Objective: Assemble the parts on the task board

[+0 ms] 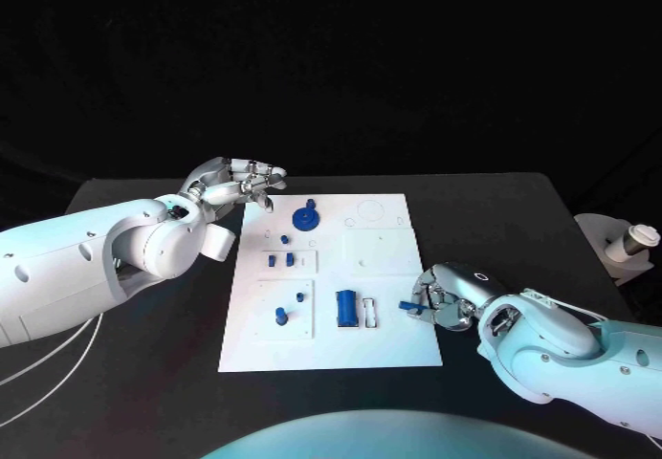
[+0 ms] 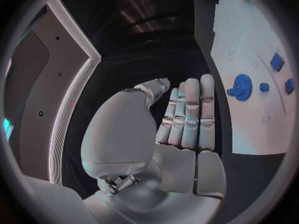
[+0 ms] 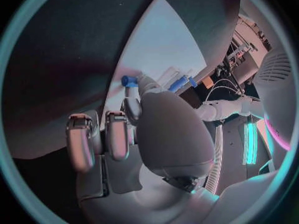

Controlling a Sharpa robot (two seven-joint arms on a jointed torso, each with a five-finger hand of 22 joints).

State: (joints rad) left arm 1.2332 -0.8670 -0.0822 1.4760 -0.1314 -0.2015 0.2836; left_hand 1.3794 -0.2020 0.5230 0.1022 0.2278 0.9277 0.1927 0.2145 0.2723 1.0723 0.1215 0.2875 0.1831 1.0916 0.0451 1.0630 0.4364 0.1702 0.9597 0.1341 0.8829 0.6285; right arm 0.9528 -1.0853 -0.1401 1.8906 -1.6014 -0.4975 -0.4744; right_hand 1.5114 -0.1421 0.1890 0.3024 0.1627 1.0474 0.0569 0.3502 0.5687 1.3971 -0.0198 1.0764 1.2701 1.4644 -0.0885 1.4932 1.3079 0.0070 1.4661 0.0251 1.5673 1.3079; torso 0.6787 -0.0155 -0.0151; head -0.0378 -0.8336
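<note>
Nearest the robot, the right robot hand (image 1: 444, 298) is hovering over the right edge of the task board (image 1: 380, 356), pinching a small blue part (image 1: 411, 306) at its fingertips; in the right wrist view that same part (image 3: 129, 80) is sitting at the tip of one finger, above the white plate. Beside it on the board a blue block (image 1: 345, 308) is lying next to a pale slot frame (image 1: 368, 312), and further left a small blue peg (image 1: 281, 316) is standing in its panel. Mid-board, two small blue pieces (image 1: 281, 259) are sitting together. At the far end a blue gear (image 1: 305, 218) is lying flat. Judging by the loose pieces, the assembly is looking only partly done. Farthest off, the left robot hand (image 1: 243, 182) is hovering by the board's far left corner, near the gear but apart from it, fingers straight and together, holding nothing.
</note>
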